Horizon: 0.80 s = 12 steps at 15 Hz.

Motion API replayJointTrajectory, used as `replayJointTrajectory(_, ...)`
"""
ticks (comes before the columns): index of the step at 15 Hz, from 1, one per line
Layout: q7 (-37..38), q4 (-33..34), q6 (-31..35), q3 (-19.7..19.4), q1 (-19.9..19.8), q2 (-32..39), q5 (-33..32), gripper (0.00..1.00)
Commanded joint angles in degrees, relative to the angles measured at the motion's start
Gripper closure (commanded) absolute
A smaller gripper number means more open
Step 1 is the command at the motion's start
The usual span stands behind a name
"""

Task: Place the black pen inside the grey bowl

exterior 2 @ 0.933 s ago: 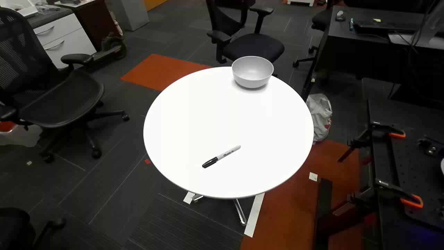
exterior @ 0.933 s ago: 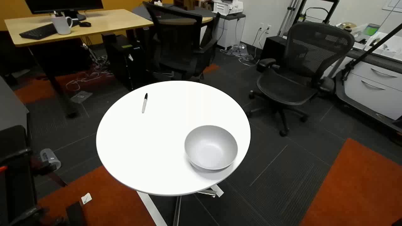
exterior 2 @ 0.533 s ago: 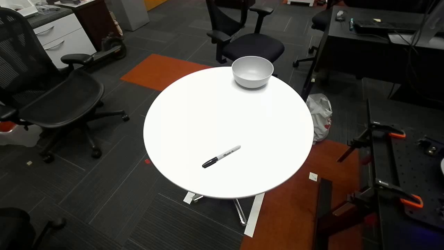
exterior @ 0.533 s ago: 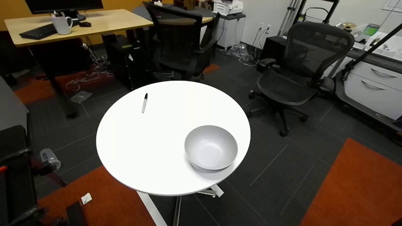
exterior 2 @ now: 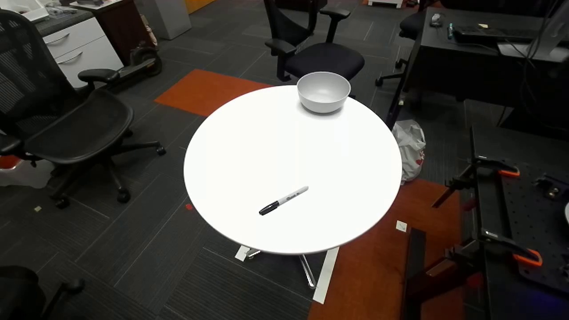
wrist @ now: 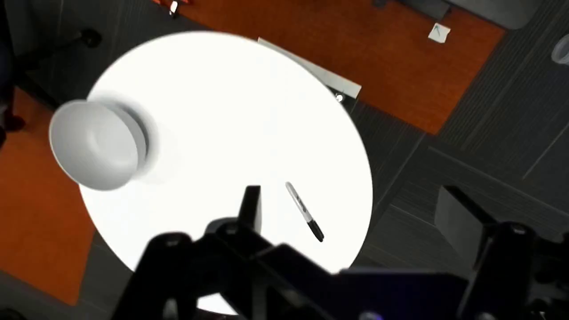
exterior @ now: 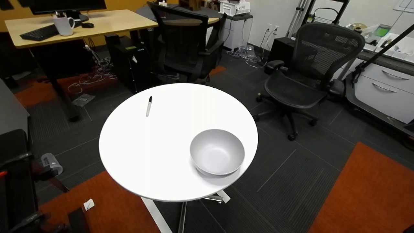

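The black pen, a marker with a black cap and light grey body, lies flat on the round white table in both exterior views (exterior: 149,106) (exterior 2: 284,200). It also shows in the wrist view (wrist: 305,211). The grey bowl stands upright near the table's edge, well apart from the pen, in both exterior views (exterior: 216,139) (exterior 2: 323,105); it is at the left in the wrist view (wrist: 95,144). Its inside looks empty. My gripper (wrist: 351,189) is open and empty, apparently well above the table. The pen appears between its fingers, nearer the left finger, not touched.
The round white table (exterior: 152,155) has a free edge all round. A black mesh chair (exterior: 310,71) stands beside it. A black bench with orange-tipped clamps (exterior 2: 493,164) is at one side. A wooden desk (exterior: 110,24) stands farther off.
A small dark shape, perhaps my gripper's tips, has come into the top left corner of an exterior view. The pen and bowl have not moved.
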Motion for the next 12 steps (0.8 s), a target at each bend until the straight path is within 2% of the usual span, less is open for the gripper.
replayJointTrajectory(1,-10.32,-1.17,16.36,-4.59,0.13,9.42,-2.24,0.00)
replayJointTrajectory(3,-17.59,-1.22,26.45,-7.37,0.72,15.87,-0.73,0.00)
replayJointTrajectory(6,-27.38,0.23,37.58,-9.38,1.05,25.16,1.31,0.00)
replayJointTrajectory(9,-34.78,2.48,43.71,-8.69,0.52,33.58,4.58,0.00)
replayJointTrajectory(12,-39.47,5.92,45.93,-6.30,-1.49,40.82,7.05,0.00)
